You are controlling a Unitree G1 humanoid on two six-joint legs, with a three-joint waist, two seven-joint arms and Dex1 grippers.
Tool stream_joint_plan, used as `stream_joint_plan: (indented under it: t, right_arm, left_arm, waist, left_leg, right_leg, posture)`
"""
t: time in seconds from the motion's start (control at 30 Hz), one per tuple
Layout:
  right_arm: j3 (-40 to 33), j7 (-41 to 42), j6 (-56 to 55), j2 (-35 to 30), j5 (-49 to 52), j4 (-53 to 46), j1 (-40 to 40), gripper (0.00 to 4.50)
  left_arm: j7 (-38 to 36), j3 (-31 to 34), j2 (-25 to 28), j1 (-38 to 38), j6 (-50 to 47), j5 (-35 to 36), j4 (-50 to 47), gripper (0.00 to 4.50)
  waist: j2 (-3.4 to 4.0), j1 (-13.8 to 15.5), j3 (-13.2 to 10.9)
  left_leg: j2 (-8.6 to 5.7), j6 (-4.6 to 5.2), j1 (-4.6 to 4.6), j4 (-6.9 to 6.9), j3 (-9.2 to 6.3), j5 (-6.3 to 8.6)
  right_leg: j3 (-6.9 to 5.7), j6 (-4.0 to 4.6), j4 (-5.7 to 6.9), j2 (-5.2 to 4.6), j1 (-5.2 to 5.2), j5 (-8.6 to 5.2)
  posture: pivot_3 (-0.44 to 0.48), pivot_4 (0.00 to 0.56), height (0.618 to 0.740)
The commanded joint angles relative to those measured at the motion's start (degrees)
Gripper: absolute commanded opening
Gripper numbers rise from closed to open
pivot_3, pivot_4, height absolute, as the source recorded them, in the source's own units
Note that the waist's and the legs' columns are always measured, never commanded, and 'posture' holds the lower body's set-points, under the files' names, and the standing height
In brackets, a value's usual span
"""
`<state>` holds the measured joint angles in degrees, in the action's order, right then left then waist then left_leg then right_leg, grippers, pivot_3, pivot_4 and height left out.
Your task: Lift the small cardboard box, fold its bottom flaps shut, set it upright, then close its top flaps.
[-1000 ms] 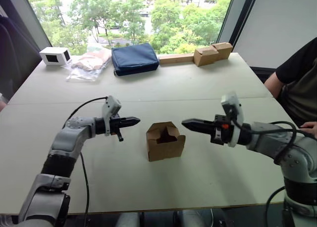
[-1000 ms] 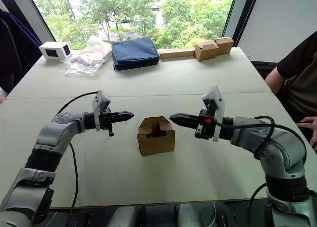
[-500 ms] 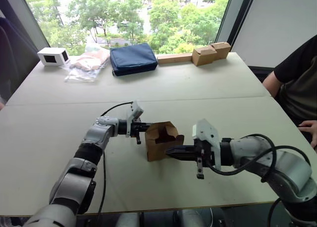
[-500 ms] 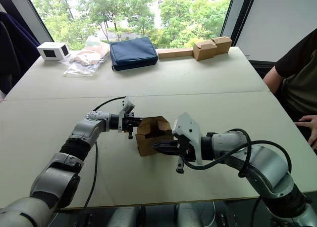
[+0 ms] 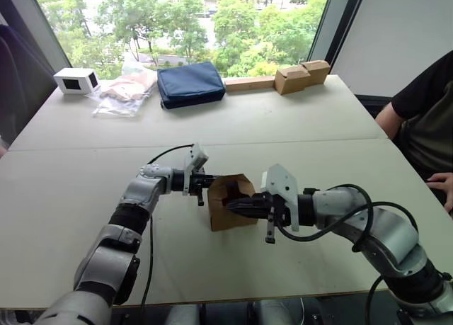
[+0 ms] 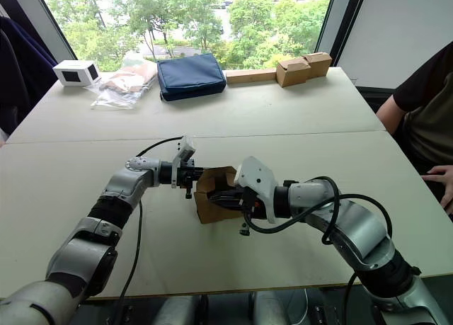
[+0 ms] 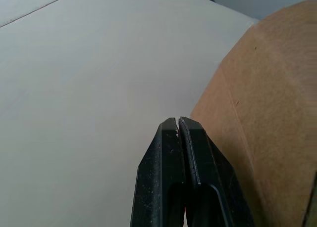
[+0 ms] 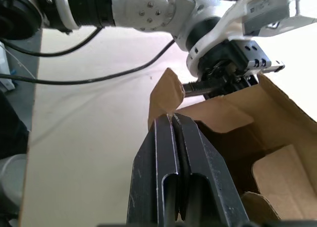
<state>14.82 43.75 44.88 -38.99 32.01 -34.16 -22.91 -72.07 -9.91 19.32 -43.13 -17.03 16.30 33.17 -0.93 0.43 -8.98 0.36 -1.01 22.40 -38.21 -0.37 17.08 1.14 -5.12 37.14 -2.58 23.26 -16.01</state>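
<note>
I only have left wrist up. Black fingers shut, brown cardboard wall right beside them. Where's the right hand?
Observer: The right hand is at the small cardboard box from the opposite side, fingers pressed together, tips over the open top.
Operator: Box lifted yet?
Observer: No, it sits on the table, open end up, between both hands.
Operator: Flap state?
Observer: The top flaps stand partly folded; the right wrist view looks into the open cavity past them.
Operator: Is left touching?
Observer: The left hand is at the box's upper edge on its side; actual contact cannot be confirmed.
</note>
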Motion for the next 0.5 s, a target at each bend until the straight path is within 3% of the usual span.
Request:
stream_joint_plan:
  t: [0.03, 0.5]
  right_arm:
    - [0.09, 0.62, -1.58, 0.68, -1.23, -0.13, -1.05, 0.00]
    - [3.27, 2.10, -4.67, 3.22, -6.98, 5.54, -2.10, 0.00]
  left_arm:
    - [-0.31, 1.18, -0.48, -0.92, -0.43, 0.94, -2.92, 0.05]
    - [-0.03, 1.02, -1.19, 0.39, -1.58, 0.98, -5.80, 0.05]
  waist:
    - [0.00, -0.02, 0.00]
    - [0.00, -0.05, 0.00]
  left_leg:
    - [0.00, 0.00, 0.00, 0.00, 0.00, 0.00]
    - [0.00, 0.00, 0.00, -0.01, 0.00, 0.00]
  right_leg:
    - [0.00, 0.00, 0.00, 0.00, 0.00, 0.00]
    - [0.00, 0.00, 0.02, 0.01, 0.01, 0.00]
  posture:
    - [0.000, 0.150, 0.740]
    - [0.000, 0.150, 0.740]
